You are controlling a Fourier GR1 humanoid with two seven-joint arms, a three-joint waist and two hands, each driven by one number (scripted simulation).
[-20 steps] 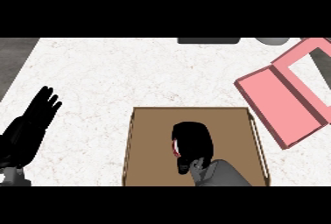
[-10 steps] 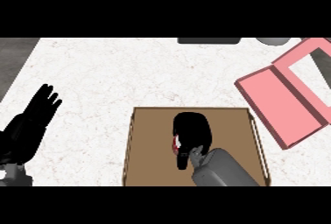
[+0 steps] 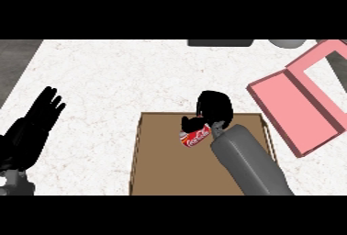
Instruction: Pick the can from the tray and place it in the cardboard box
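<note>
A red can [image 3: 195, 137] with white lettering is held tilted in my right hand over the brown tray, near the tray's far wall. My right hand [image 3: 215, 107] hovers over that far edge, just beyond the can, with its thumb [image 3: 192, 123] next to the can's top. Its fingers close around the can. The grey right forearm [image 3: 247, 160] crosses the tray's right half and hides part of the floor. My left hand [image 3: 35, 124] rests open on the counter at the left, fingers up. The pink cardboard box lies at the right, and no can shows in it.
The white speckled counter [image 3: 122, 78] spreads around the tray. A dark flat object [image 3: 220, 42] and a grey round item [image 3: 288, 43] sit at the far edge. A dark strip [image 3: 13, 59] marks the counter's left end.
My right hand has slid toward the tray's far wall. The can, earlier almost hidden under the hand, now shows in the hand's grip, above the tray. The left hand has stayed still.
</note>
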